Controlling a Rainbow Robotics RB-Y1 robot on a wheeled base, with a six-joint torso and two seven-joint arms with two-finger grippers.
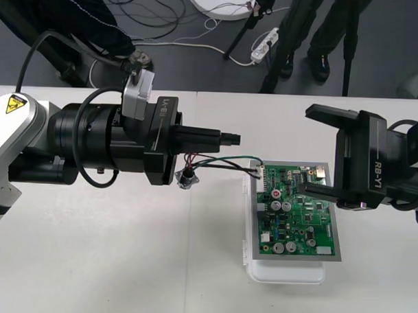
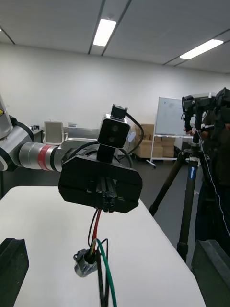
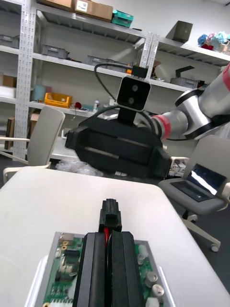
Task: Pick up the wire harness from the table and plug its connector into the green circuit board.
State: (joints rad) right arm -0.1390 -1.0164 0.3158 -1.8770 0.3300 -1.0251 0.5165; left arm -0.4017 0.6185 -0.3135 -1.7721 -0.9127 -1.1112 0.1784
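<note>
Bench (image 1: 123, 263): pale, plain, carrying the whole job; dark floor strip past its far edge.
Left hand (image 1: 231, 138): held level above the bench, fingers (image 3: 96, 268) pressed tight together on the harness (image 1: 226, 162), a red strand showing in the seam between them; probably gripped this way to steer the lead toward the board.
Socket (image 1: 187, 179): round metal end, just beneath the left hand's body; hanging or resting on the bench, cannot tell which.
Wires (image 2: 97, 224): red, black and green, dropping from the left hand's fingers, then running ahead of it.
Plug (image 1: 258, 172): ahead of and below the left hand's fingertips, at a white header on the board's near edge; seated or merely touching, too small to make out.
Board (image 1: 299, 221): green, on a white base (image 1: 287, 272), between the two hands.
Right hand (image 1: 304, 154): fingers spread wide, gripping nothing, poised over the board's far side; likely ready to brace; lower finger hides some components.
</note>
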